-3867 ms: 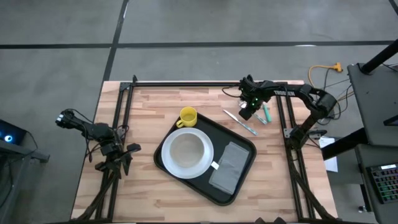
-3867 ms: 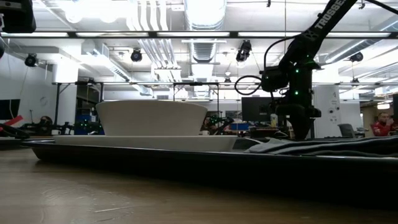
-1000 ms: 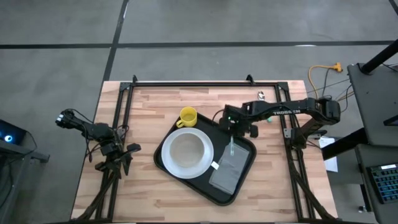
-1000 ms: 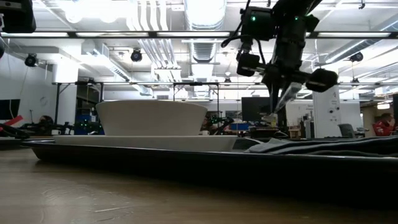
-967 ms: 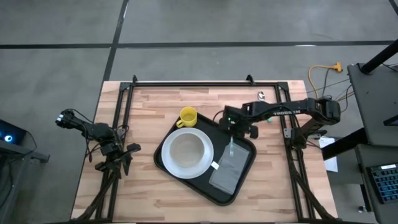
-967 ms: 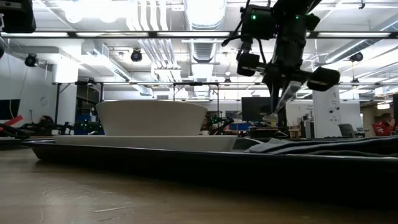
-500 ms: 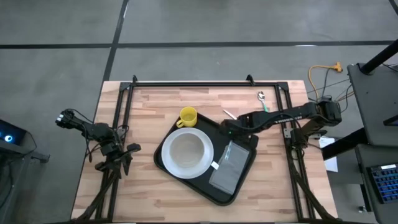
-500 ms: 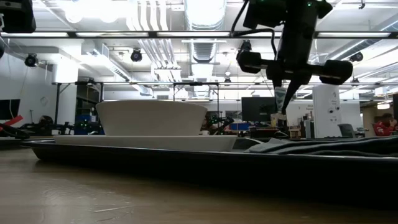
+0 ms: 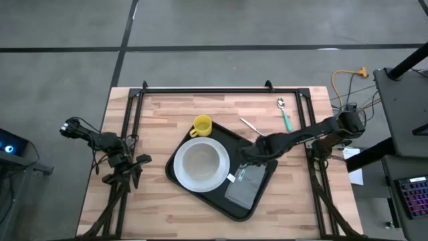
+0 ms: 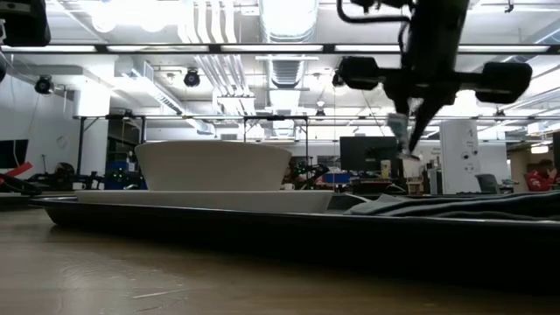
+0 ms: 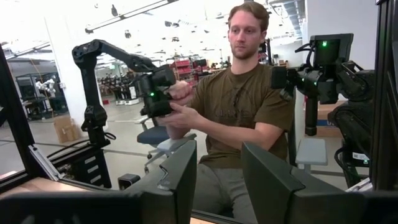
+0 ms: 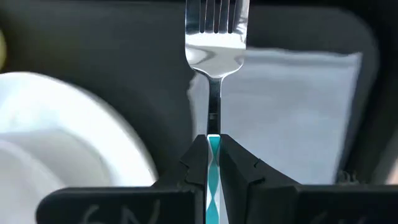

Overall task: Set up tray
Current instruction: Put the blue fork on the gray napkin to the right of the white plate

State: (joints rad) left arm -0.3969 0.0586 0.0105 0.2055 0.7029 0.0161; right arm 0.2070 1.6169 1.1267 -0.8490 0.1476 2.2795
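The black tray lies mid-table. On it stand a white plate with a bowl and a folded grey napkin. My right gripper hovers over the tray's far right part, at the napkin's far end, shut on a fork with a teal handle. In the low view the gripper is above the tray and the fork points down from it. My left gripper is open and empty, parked over the table's left side. My right gripper pinches the fork's teal handle between its two fingers. The fork runs on in line with the fingers, tines ahead. The fingers come from above, slanting down from the table's right side. The fork hangs clear above the napkin and tray.
A yellow cup stands on the tray's far corner. A knife and a teal-handled spoon lie at the far right. A person sits beyond the table, handling another arm.
My right gripper has carried the fork toward the table's near edge, from the tray's far rim to over the napkin's far end, and has gone higher. The fork stays in the hold, tines down, clear of the tray.
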